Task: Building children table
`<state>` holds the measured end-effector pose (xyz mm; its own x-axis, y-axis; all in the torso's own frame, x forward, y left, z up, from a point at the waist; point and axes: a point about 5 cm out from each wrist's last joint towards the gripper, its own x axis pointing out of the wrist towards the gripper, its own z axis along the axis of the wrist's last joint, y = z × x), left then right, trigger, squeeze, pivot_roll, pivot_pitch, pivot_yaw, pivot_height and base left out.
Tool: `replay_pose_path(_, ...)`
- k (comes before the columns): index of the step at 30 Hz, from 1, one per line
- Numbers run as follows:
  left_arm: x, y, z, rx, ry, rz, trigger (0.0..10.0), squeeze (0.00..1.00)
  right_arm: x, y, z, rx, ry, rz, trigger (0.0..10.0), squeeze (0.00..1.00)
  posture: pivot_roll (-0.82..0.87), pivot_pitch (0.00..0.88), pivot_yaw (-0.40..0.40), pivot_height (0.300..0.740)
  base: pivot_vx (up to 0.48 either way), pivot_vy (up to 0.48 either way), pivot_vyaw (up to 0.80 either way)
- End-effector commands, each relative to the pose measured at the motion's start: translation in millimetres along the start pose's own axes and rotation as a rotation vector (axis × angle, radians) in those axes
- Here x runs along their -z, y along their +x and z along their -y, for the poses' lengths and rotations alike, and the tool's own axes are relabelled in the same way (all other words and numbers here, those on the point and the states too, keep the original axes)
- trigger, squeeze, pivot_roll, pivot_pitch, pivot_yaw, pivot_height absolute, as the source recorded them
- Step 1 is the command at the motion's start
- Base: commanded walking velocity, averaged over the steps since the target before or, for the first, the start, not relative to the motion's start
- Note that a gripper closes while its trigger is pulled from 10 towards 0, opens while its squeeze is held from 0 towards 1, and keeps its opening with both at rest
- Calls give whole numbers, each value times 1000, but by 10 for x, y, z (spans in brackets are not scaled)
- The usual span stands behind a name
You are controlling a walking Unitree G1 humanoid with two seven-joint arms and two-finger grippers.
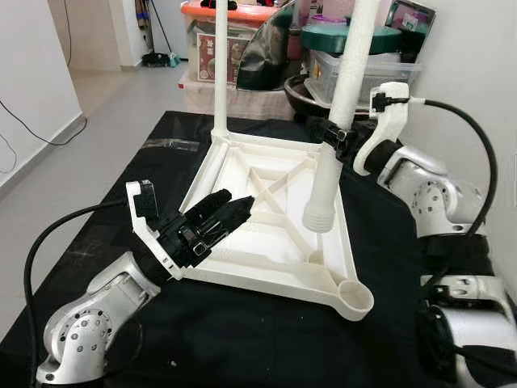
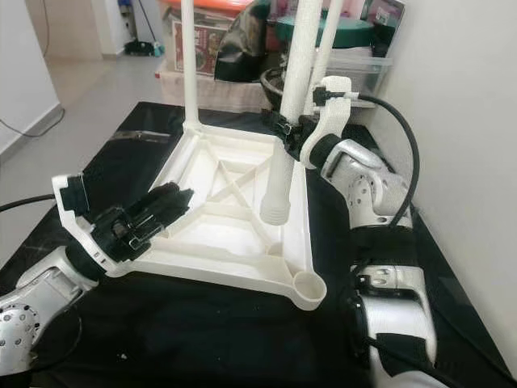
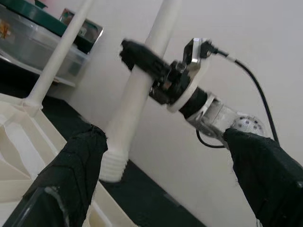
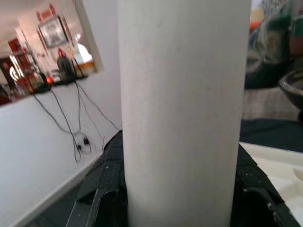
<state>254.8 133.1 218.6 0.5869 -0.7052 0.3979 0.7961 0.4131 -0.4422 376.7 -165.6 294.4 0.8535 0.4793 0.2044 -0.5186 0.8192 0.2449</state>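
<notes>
White plastic tabletop lies upside down on a black cloth, with 2 legs already standing in the far corners. The right gripper pinches a third white table leg, its ribbed end hanging above the underside. The left gripper hovers above the tabletop's near-left edge, fingers spread.

The top of the table leg I grip runs past the upper edge. My right gripper fingers are largely hidden behind it. My left gripper covers part of the tabletop rim; finger spacing there indeterminate.
</notes>
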Motion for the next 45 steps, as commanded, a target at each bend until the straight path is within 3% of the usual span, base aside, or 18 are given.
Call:
replay_pose_path(1,51,-17,-17,-8,2,-30,10000,0,-135,3,10,8,13,77,0,0,58,0,-94,740,0,0,0)
replay_pose_path(3,88,-31,8,3,-4,-50,10000,0,-189,3,-1,1,33,128,0,0,73,0,-94,740,0,0,0)
replay_pose_path(6,263,-91,37,0,32,-154,10000,0,-395,-36,57,27,179,299,0,0,67,0,-94,740,0,0,0)
replay_pose_path(11,449,-125,-79,-115,100,-257,10000,0,-389,-76,101,70,268,360,0,0,69,0,-97,740,0,0,0)
replay_pose_path(13,449,-125,-79,-115,100,-257,10000,0,-389,-76,101,70,268,360,0,0,69,0,-97,740,0,0,0)
replay_pose_path(15,583,-139,-231,-256,169,-327,10000,0,-317,-101,117,102,334,389,0,0,66,0,-94,740,0,0,0)
replay_pose_path(18,605,-133,-349,-351,211,-332,10000,0,-204,-102,59,97,370,378,0,0,63,0,-93,740,0,0,0)
replay_pose_path(34,538,-71,-364,-343,251,-281,10000,0,-55,-79,-178,15,382,363,0,0,59,0,-91,740,0,0,0)
replay_pose_path(45,395,-14,-385,-279,290,-262,10000,0,56,-133,-582,-267,300,282,0,0,58,0,-92,740,0,0,0)
